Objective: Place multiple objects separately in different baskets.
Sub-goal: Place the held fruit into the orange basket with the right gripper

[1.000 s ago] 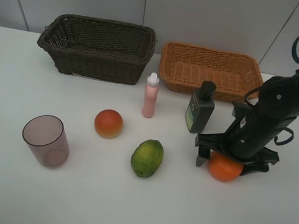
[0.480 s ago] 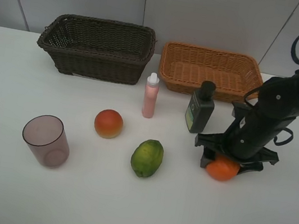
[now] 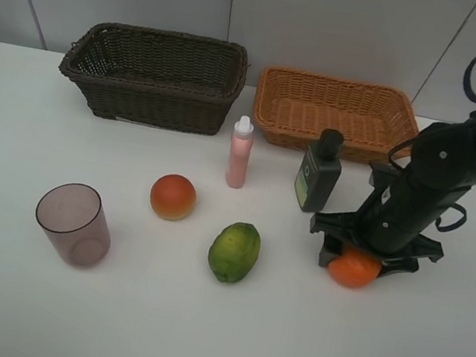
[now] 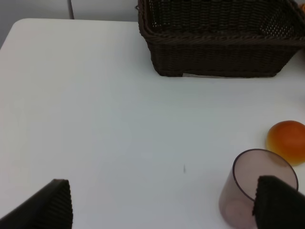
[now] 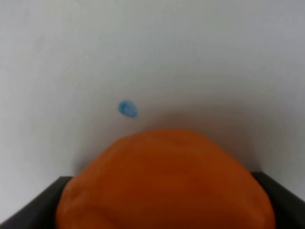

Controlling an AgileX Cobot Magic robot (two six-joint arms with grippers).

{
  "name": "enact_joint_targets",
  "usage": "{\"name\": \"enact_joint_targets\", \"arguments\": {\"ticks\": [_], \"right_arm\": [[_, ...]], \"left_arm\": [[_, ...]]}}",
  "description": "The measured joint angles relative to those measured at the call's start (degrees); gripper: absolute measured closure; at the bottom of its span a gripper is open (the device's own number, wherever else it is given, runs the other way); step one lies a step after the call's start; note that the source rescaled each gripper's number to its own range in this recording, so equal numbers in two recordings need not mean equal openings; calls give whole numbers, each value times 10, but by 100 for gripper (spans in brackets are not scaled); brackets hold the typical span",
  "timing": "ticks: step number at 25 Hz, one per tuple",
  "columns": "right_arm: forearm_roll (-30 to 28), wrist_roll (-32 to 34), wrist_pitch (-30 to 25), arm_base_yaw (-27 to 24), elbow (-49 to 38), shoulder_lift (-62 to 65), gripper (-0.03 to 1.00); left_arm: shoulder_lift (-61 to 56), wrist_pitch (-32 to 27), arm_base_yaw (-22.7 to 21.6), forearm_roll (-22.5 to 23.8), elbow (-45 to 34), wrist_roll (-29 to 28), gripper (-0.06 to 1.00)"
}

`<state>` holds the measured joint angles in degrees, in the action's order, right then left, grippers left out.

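Orange [image 3: 353, 269] sits on the counter [image 3: 9, 305], right side, in front of the light basket [image 3: 342, 90], just beside the dark green bottle [image 3: 317, 175]. Right claw [image 3: 369, 257] is down over it; the wrist view shows both fingers pressed on its flanks, so it is gripping the orange, which is not lifted yet.

Handling, as a guess:
- Round, firm, fairly light.
- Dimpled peel gives some grip, but it can roll or squirt out if pinched off-centre.
- Best hold is across the widest middle, with moderate squeeze.

Left claw [image 4: 167, 205] hangs wide and empty near the cup [image 3: 74, 223].

Green fruit [image 3: 234, 251], red-orange fruit [image 3: 173, 196] and pink bottle [image 3: 239, 156] stand apart mid-counter. Dark basket [image 3: 161, 36] is at the back left. Both baskets look empty.
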<state>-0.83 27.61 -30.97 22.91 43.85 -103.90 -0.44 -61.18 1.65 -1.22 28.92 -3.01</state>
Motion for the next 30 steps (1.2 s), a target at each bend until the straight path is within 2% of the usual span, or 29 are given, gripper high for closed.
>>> {"name": "enact_joint_targets", "arguments": {"ticks": [12,23,26,30], "right_arm": [[-5,-1,-10,0,0,3,36],[-27,-26,-65,0,18,149,36],[-42,-41,-120,-20,78,158,36],[-46,-103,-184,-52,169,136,36]], "left_arm": [[0,0,0,0,0,0,-4],[0,0,0,0,0,0,-4],[0,0,0,0,0,0,-4],[0,0,0,0,0,0,-4]]}}
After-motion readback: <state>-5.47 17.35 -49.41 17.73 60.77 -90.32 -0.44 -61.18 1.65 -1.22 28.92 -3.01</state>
